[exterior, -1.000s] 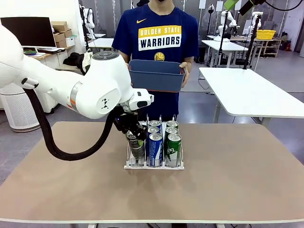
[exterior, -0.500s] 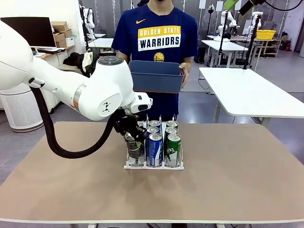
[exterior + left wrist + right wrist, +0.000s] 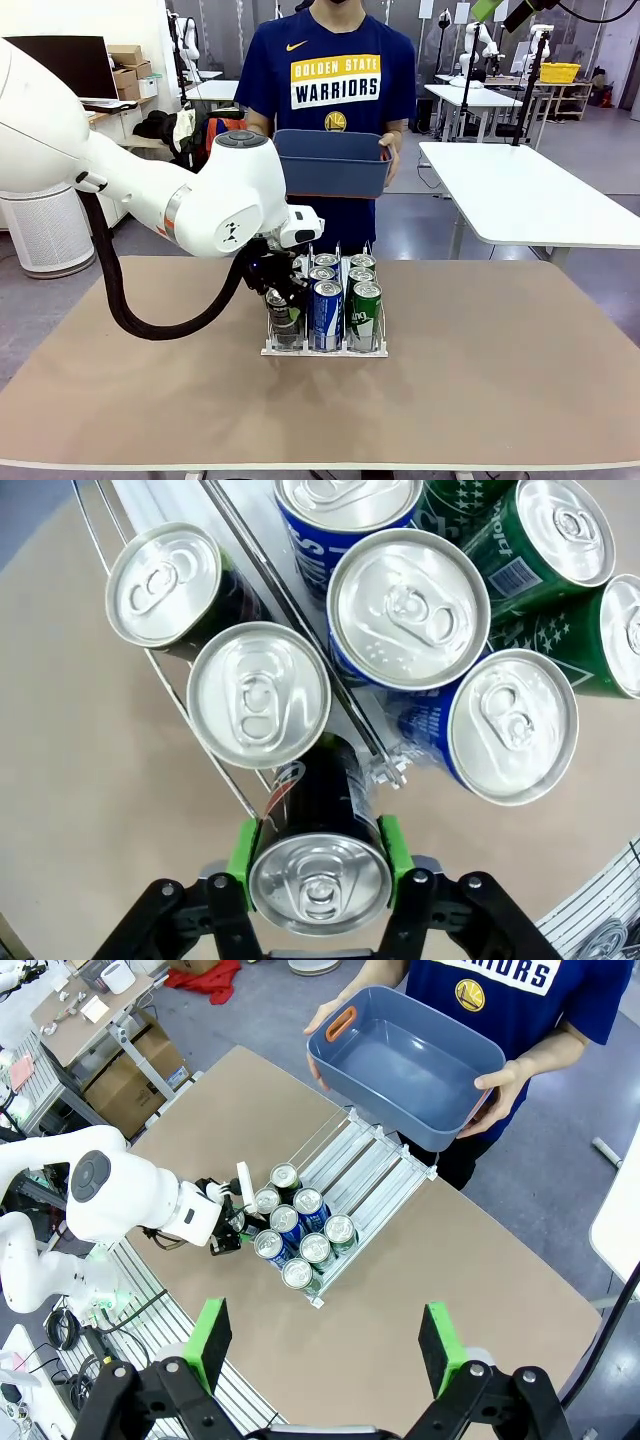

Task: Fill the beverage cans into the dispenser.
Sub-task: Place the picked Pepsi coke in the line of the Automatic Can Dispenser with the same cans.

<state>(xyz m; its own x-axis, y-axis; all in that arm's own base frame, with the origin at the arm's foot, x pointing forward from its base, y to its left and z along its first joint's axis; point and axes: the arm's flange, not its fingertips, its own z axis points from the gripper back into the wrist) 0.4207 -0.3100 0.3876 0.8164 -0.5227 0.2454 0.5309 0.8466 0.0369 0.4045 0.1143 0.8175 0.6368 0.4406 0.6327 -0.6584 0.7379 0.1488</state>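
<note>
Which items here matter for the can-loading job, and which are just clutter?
Job:
- dark can, held in the left gripper
- blue cans
- green cans
- dispenser, white wire rack

Not part of it:
- blue-grey bin, held in the person's hands
- table
- right gripper, jaws open, high above the table

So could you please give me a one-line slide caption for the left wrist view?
Left gripper clamps a black can upright at the rack's outer lane, in front of two others.
</note>
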